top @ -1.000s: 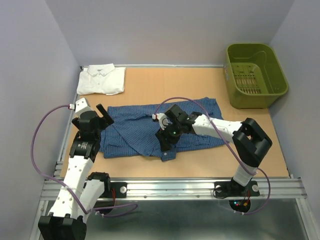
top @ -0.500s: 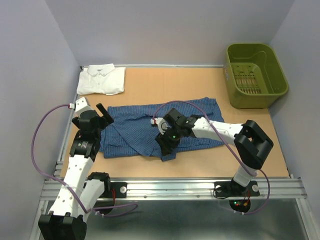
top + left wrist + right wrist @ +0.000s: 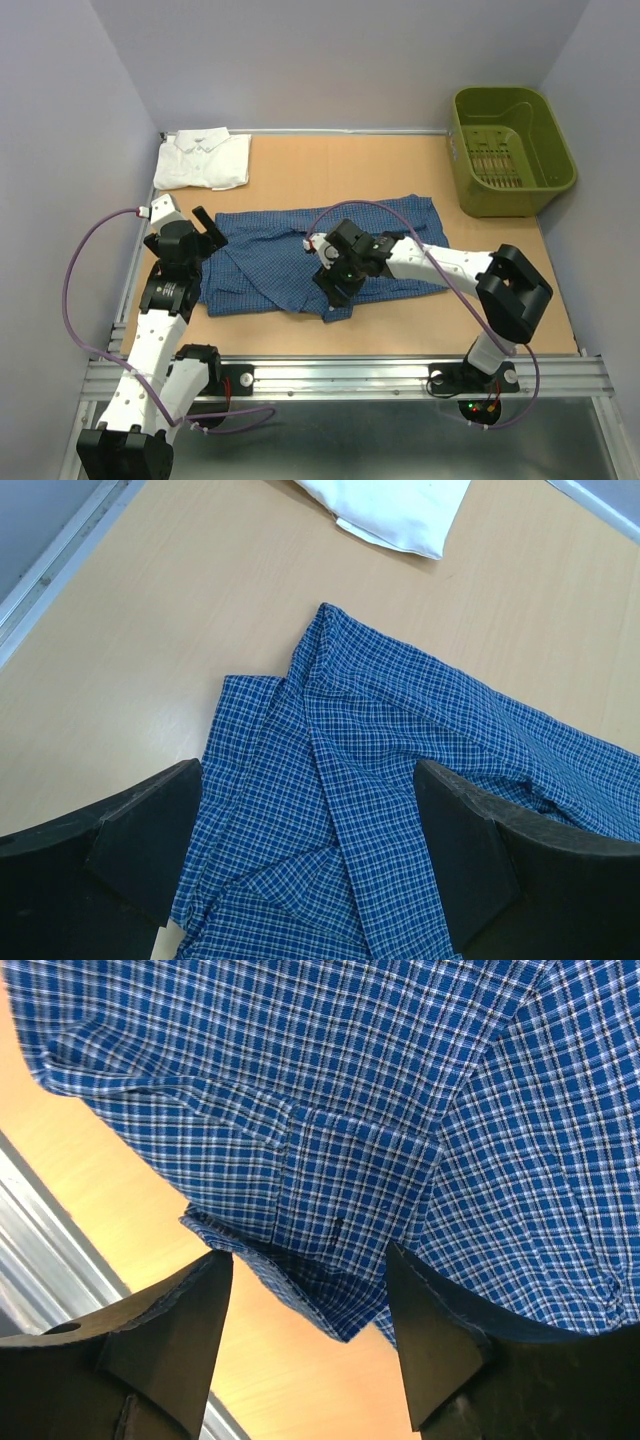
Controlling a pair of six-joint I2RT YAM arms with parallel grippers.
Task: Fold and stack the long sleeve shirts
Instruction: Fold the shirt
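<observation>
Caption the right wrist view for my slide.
Open right gripper poised over the near edge of the blue checked shirt.

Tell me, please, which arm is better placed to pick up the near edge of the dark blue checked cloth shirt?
Probably the right arm: its open jaws hover at the near edge of the dark blue checked cloth shirt; the left arm hangs over its left end.

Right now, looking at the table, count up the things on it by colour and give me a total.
Blue: 1, the blue checked shirt, spread out mid-table
White: 1, the white shirt, folded at the far left corner
Green: 1, the olive-green basket, far right
Total: 3
</observation>
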